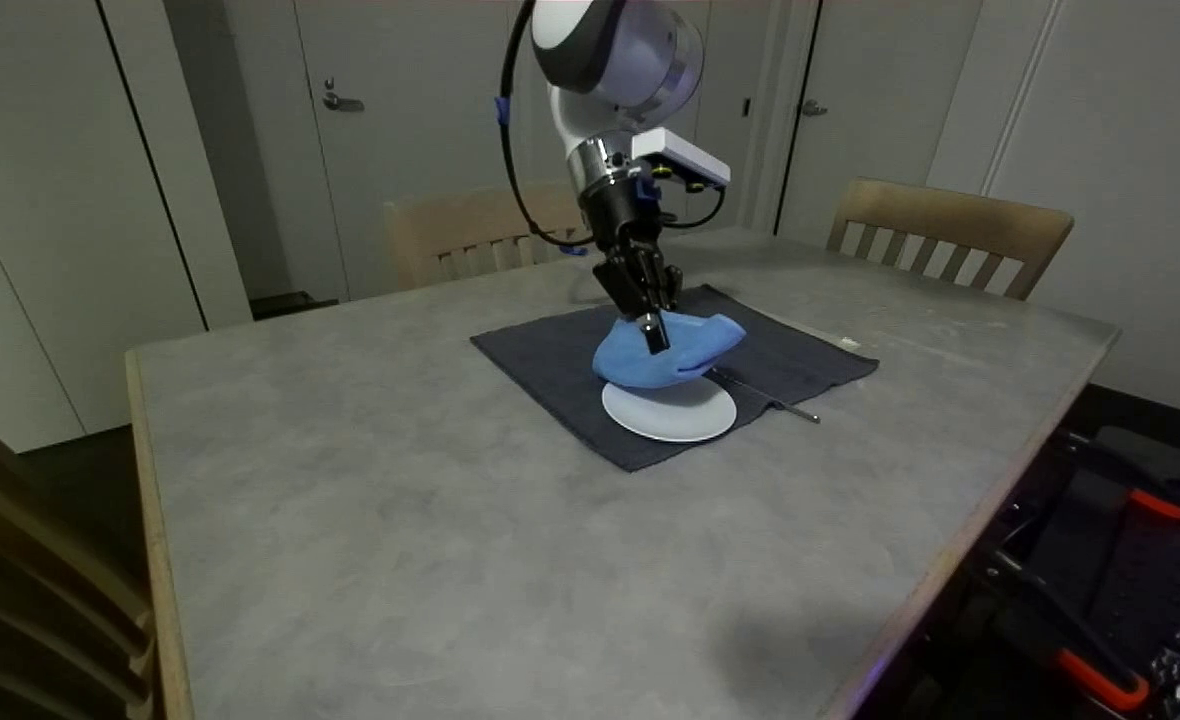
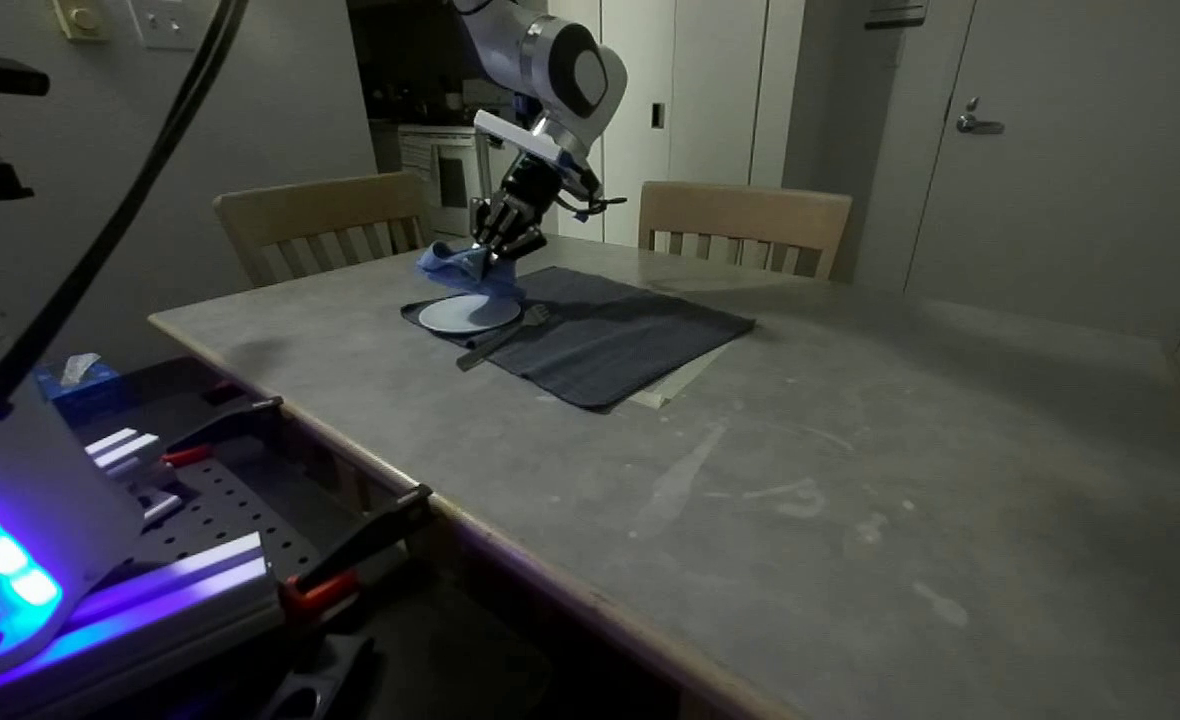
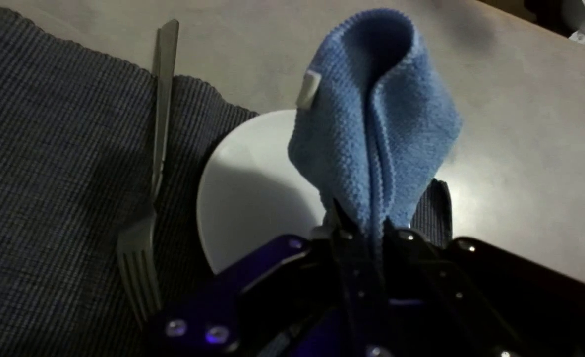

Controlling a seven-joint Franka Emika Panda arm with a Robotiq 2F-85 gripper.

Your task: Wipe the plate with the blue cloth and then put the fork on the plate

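- At left in the wrist view, the dark grey placemat (image 3: pixel 39 148) lies on the table (image 3: pixel 520 139).
- Next comes the fork (image 3: pixel 162 114), tines on the placemat, handle reaching past its edge, just beside the plate (image 3: pixel 243 198).
- The plate rests near a placemat corner, partly covered from sight.
- Further right, the pincer (image 3: pixel 366 231) grips the folded blue cloth (image 3: pixel 347 134) over part of the plate; whether the two touch is unclear.
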